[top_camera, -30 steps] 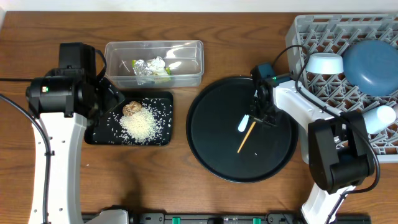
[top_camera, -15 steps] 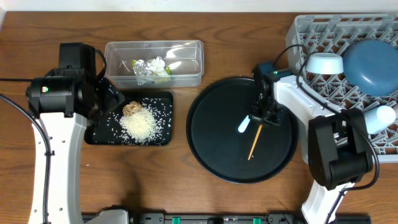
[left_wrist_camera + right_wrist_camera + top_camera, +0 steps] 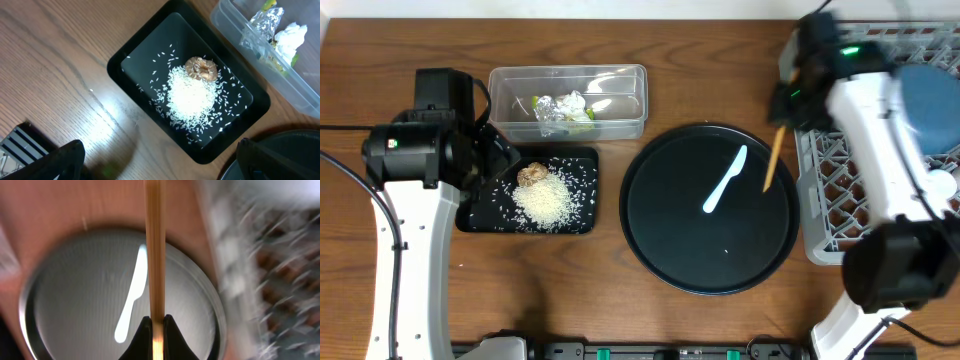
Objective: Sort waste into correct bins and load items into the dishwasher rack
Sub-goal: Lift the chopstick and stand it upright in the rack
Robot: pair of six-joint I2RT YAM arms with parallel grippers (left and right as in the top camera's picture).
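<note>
Our right gripper [image 3: 155,326] has pinched the wooden stick [image 3: 772,160] and lifted it off the round black tray [image 3: 655,240], swinging right toward the dishwasher rack [image 3: 820,215]. The light blue knife [image 3: 725,180] lies on that tray, likely next to load. Our left gripper [image 3: 488,158] stays spread wide over the shallow black tray [image 3: 480,222].

Overhead top-down; close wrists share round tray [image 3: 670,240]

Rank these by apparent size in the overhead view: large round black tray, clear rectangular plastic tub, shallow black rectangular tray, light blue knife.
1. Large round black tray.
2-3. Clear rectangular plastic tub and shallow black rectangular tray: about alike, and the tray is partly hidden under the left arm, so unranked.
4. Light blue knife.
</note>
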